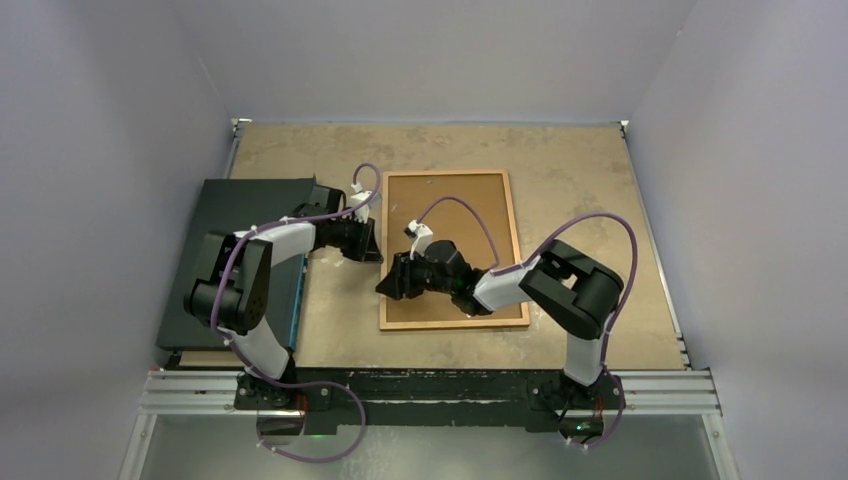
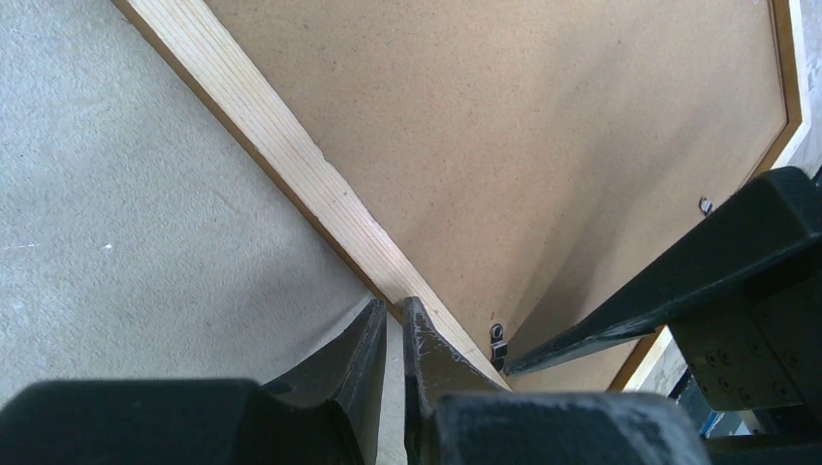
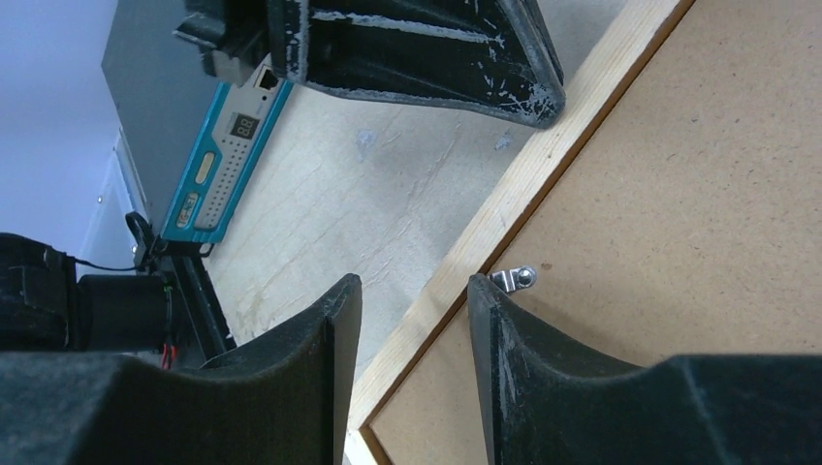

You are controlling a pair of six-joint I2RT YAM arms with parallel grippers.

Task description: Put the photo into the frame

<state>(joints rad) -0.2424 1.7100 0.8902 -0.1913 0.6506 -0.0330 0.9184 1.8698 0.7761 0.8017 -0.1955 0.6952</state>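
Observation:
The frame [image 1: 446, 175] lies back side up in the middle of the table, with the plain brown backing board [image 1: 450, 210] in it. The photo is hidden. My left gripper [image 1: 372, 246] is shut and empty, its tips [image 2: 393, 308] at the frame's light wooden left rail [image 2: 291, 155]. My right gripper [image 1: 388, 285] is open and low over the same rail near the near left corner. One finger stands outside the rail [image 3: 456, 262], the other [image 3: 490, 320] over the board beside a small metal clip [image 3: 514, 279].
A dark flat box [image 1: 240, 210] lies at the left of the table, with a teal device [image 3: 228, 145] along its near right side. A second metal clip [image 2: 498, 334] sits on the backing board by the near rail.

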